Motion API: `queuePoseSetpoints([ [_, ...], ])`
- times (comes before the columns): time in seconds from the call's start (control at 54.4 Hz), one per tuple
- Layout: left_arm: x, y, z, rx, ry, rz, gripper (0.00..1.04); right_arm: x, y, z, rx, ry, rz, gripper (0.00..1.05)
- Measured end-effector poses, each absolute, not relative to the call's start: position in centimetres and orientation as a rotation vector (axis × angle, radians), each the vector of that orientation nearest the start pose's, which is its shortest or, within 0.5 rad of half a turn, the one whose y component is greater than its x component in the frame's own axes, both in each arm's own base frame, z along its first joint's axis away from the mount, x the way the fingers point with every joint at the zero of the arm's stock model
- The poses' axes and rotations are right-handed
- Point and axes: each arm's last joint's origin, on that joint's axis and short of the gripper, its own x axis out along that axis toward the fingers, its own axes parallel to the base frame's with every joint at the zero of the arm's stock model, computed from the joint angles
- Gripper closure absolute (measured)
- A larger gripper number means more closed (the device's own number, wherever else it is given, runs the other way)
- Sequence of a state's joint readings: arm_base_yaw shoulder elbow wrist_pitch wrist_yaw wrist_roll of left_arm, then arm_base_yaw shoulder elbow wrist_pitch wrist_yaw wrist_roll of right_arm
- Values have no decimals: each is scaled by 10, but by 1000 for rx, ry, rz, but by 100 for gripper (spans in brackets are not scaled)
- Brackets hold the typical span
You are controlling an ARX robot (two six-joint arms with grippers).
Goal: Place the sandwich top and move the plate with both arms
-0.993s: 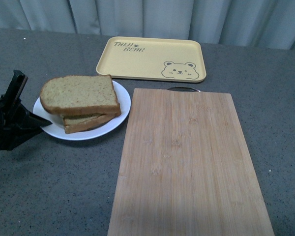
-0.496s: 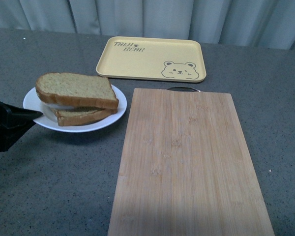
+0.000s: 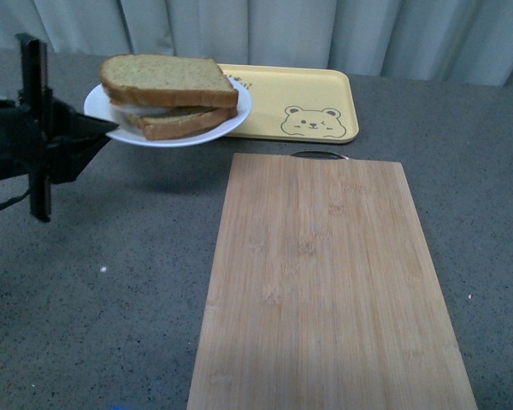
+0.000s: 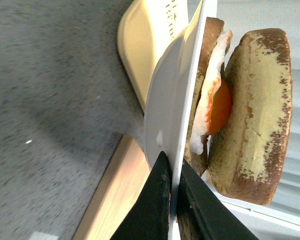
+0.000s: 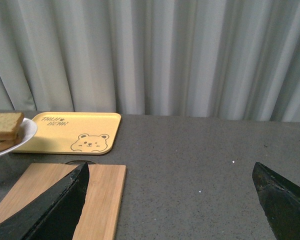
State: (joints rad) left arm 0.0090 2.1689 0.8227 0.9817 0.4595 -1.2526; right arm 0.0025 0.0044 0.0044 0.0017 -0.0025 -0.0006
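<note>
Right wrist view cuts off the plate [image 5: 29, 132].

Soft even light, faint shadows, wrist close-up perhaps blurred

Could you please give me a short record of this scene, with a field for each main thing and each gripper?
sandwich top: lying on the fried egg, over the lower slice, on the plate
plate: held clear of the table, rim pinched by the left gripper
left gripper: shut on the plate
right gripper: open, holding nothing
cutting board: flat on the table
yellow tray: behind the board, partly hidden by the plate
</note>
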Motion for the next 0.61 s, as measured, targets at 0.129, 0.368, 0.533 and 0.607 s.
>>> queuePoseSetpoints([
  [0.129,404,-29,68,-1294,611,-172,101,98,0,165,-1,-2,5,9],
  [0.368,461,-63,70,-1277,659,-200,101,98,0,165,-1,-2,5,9],
  [0.533,487,-76,69,-1269,683,-189,101,98,0,165,-1,-2,5,9],
  [0.607,495,-80,68,-1264,693,-187,101,98,0,165,-1,-2,5,9],
])
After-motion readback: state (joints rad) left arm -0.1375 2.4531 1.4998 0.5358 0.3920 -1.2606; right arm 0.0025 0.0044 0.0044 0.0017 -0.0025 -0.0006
